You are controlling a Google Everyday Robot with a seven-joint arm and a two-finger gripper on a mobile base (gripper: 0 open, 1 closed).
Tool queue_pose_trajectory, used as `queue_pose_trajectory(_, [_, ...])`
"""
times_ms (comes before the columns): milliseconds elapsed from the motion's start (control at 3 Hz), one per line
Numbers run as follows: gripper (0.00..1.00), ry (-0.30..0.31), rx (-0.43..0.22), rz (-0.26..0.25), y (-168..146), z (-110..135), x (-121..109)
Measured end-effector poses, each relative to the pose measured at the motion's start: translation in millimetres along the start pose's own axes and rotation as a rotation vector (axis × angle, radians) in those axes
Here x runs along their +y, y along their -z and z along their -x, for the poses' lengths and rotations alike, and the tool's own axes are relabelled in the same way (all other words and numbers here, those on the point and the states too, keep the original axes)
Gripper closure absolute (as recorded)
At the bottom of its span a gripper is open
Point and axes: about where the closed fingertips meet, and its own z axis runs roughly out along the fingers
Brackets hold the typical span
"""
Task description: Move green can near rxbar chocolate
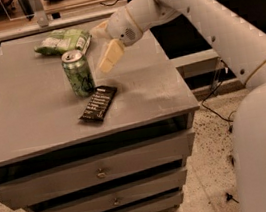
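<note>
Green can [78,72] stood upright on the grey cabinet top [29,120], rxbar chocolate [98,103] laid flat just in front of the can, long axis angled near-left to far-right, gripper [99,48] held open and empty right of the can, snack bag [63,41] behind it

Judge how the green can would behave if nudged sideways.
The green can stands upright and tall on a narrow base, so it would likely tip, then roll. Smooth metal sides may be slippery. Pincer hangs open beside it, not touching.
</note>
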Motion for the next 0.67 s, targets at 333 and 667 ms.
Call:
queue_pose_trajectory(333, [0.0,-0.077,0.077,-0.159,47.2,-30.4,-29.7])
queue_pose_trajectory(667, [0.0,-0.095,0.083,-0.171,47.6,-33.9,-33.6])
